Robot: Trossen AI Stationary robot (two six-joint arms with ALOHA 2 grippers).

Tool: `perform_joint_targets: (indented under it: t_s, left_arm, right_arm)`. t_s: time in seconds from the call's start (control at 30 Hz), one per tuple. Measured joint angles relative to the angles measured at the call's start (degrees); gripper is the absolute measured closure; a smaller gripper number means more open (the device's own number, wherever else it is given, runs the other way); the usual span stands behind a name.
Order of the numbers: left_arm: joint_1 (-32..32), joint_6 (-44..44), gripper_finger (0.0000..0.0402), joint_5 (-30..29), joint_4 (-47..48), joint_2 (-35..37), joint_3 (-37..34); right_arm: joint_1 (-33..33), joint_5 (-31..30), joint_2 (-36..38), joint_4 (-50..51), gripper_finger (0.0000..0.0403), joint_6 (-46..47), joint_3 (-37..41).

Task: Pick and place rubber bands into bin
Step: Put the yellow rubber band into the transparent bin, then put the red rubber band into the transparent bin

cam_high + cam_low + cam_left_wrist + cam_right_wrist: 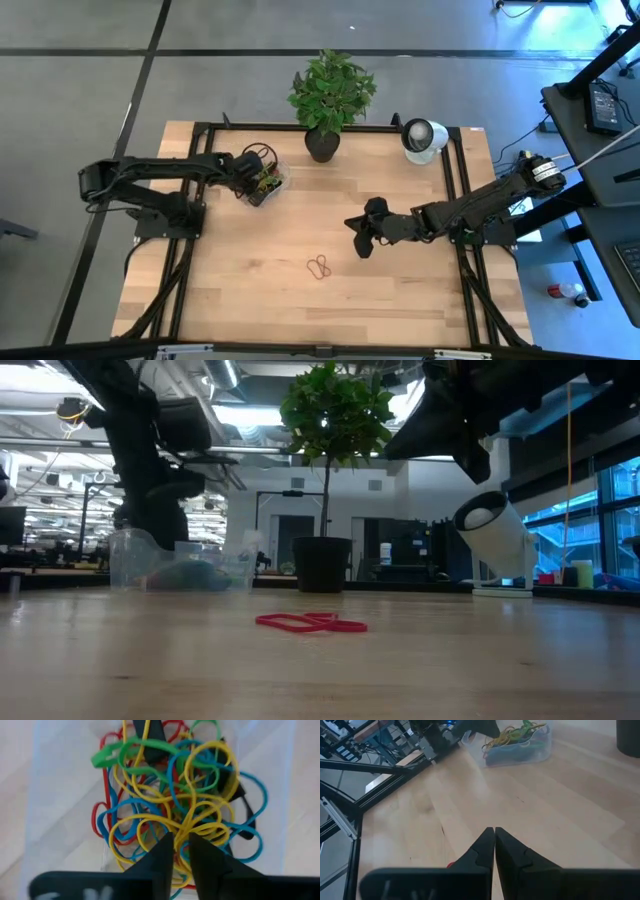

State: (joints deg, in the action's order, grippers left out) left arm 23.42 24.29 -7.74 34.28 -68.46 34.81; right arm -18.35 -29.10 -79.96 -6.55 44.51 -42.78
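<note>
The clear plastic bin (275, 172) sits on the table's far left part and holds a tangle of yellow, blue, green and red rubber bands (175, 805). My left gripper (181, 846) points down over this pile, its fingertips a narrow gap apart. Two red rubber bands (320, 267) lie flat on the bare wood near the table's middle (310, 623). My right gripper (494, 831) is shut and empty, hovering above the table just right of and beyond those red bands (451, 865). My left gripper comes at the pile of bands in the bin from above. A yellow band (182, 827) shows in the gap between the fingertips, but I cannot tell whether the fingers touch it.
A black pot with a green plant (322, 145) stands at the far edge, right of the bin. A white round camera-like object (423, 138) sits at the far right corner. Bare wood (260, 290) spreads around the red bands toward the near edge.
</note>
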Motion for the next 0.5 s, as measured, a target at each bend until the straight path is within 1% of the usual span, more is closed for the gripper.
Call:
perform_joint_targets:
  t_s: [0.13,0.27,0.37,0.5]
  left_arm:
    - [0.00,0.01,0.0306,0.37,0.17,-1.99,0.04]
    - [-0.02,-0.76,0.0266,1.90,0.50,-0.49,2.10]
    - [-0.07,-0.89,0.0248,3.02,0.59,2.28,4.66]
    - [-0.09,-0.92,0.0240,4.03,3.49,7.08,7.57]
  right_arm:
    - [-0.02,0.04,0.00,0.25,0.0384,0.02,0.00]
    - [-0.02,0.04,0.00,0.25,0.0384,0.02,0.00]
    - [-0.02,0.07,0.00,0.24,0.0384,0.02,0.00]
    - [-0.02,0.09,0.00,0.28,0.0384,-0.05,0.00]
